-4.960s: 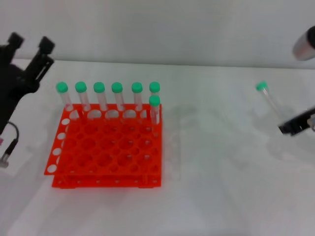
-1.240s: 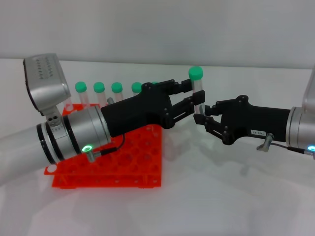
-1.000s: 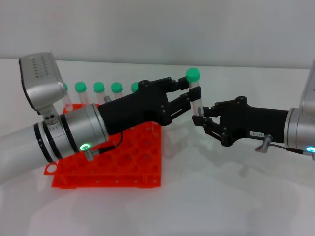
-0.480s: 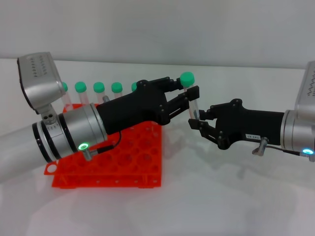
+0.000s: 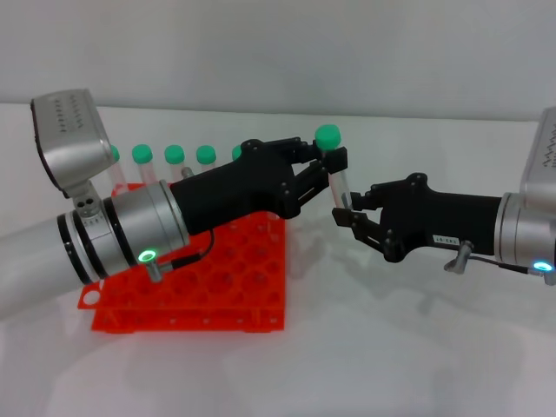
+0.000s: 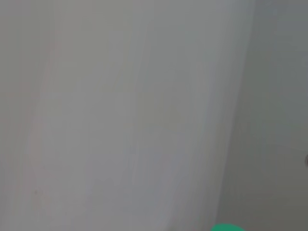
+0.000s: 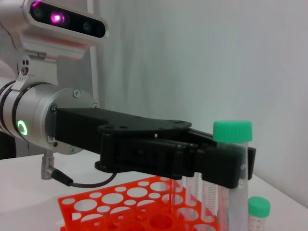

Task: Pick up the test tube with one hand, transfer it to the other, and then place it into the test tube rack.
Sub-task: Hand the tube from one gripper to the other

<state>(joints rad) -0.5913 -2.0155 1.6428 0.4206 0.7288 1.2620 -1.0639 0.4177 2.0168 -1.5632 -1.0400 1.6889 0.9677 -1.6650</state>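
White tabletop, tube up in the air between two grippers!
Left gripper is clamping the clear, green-capped test tube upright beside the orange test tube rack; right gripper is closed around its lower tip.

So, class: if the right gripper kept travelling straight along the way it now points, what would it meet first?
The right gripper points toward the robot's left. First in line is the test tube in the left gripper, held at its fingertips already; behind it, the test tube rack. Depth is uncertain.
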